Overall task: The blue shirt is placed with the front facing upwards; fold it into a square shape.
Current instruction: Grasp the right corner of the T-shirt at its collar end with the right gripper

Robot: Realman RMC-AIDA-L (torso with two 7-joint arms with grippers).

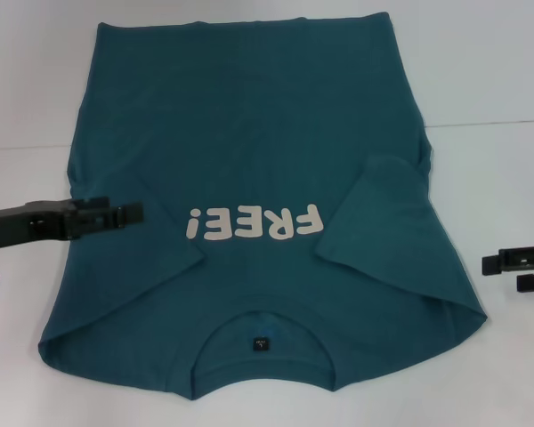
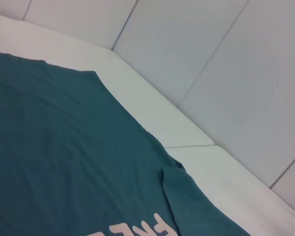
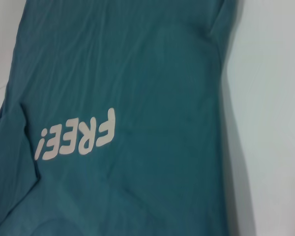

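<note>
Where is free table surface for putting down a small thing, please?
Bare table shows beyond the blue shirt, on its right side and past the left gripper. The middle is crowded; the right gripper stands at the right edge.

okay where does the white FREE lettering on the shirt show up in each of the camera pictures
Head view: the white lettering sits mid-picture on the blue shirt, upside down.
Left wrist view: only its end letters show, cut off at the bottom edge.
Right wrist view: whole word, left of centre, slanting.
Shared landmark: the folded-in sleeve beside the lettering.
</note>
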